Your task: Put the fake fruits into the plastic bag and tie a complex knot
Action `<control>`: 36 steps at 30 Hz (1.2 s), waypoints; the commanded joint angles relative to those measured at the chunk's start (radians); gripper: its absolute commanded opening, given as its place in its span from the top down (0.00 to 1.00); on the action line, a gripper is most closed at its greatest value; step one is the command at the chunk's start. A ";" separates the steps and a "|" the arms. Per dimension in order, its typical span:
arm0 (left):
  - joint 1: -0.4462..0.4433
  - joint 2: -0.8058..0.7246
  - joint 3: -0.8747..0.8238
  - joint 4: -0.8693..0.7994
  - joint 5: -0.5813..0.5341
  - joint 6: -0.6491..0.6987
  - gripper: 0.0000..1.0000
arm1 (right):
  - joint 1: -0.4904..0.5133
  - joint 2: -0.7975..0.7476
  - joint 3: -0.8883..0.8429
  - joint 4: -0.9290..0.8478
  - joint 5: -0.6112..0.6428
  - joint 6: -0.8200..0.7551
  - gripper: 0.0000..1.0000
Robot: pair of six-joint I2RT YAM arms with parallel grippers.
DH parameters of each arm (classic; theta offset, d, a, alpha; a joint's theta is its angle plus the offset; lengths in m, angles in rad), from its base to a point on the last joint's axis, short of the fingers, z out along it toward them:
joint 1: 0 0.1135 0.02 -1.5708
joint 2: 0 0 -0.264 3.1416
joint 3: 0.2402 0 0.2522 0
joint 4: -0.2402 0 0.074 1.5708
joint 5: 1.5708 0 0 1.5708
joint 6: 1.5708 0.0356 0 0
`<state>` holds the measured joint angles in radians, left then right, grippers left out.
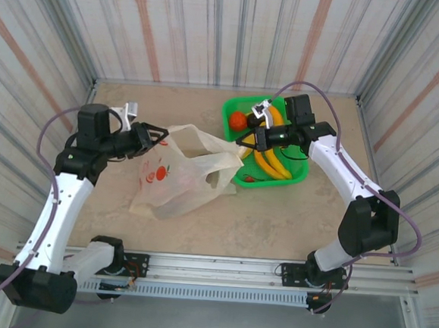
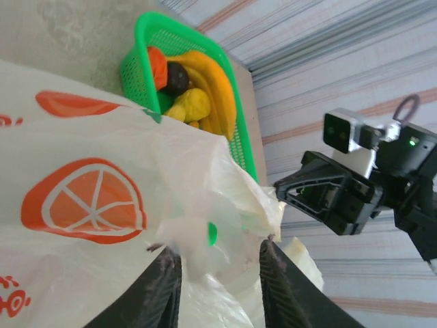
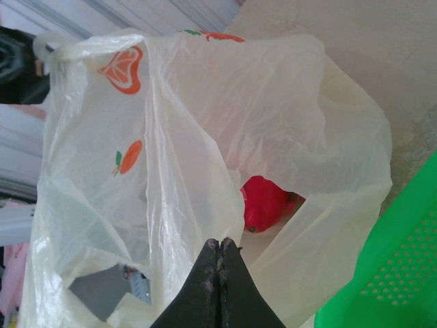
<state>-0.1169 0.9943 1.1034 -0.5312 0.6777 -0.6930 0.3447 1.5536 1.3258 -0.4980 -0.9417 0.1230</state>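
Pinching fold of plastic bag (image 3: 171, 137) rim: right fingers (image 3: 210, 280) pressed flat together, cream film running straight into their tips. Red fruit (image 3: 265, 203) inside bag, just beyond and right of those tips, seen through bag mouth. Green basket (image 3: 382, 273) close on their right. Left fingers (image 2: 164, 290) parted, loose bag film bunched between them, not squeezed. Beyond left fingers: basket holding bananas (image 2: 212, 82), orange piece (image 2: 158, 65), dark piece (image 2: 177, 76), yellow piece (image 2: 194, 104). Bag slumped on counter (image 1: 276, 214) between both pairs of fingers, mouth gaping
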 commanded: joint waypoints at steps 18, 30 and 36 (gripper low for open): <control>-0.994 0.212 0.371 -0.216 -0.924 0.534 0.41 | -0.017 0.008 0.020 0.058 0.042 0.091 1.00; -1.228 0.634 0.638 -0.346 -1.248 0.620 0.17 | -0.018 0.037 0.023 0.071 0.035 0.103 1.00; -1.235 0.705 0.636 -0.336 -1.355 0.643 0.03 | -0.015 0.042 0.019 0.078 0.026 0.110 1.00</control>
<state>-1.3506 1.6794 1.7073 -0.8459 -0.5785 -0.0772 0.3332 1.5841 1.3262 -0.4316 -0.9096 0.2100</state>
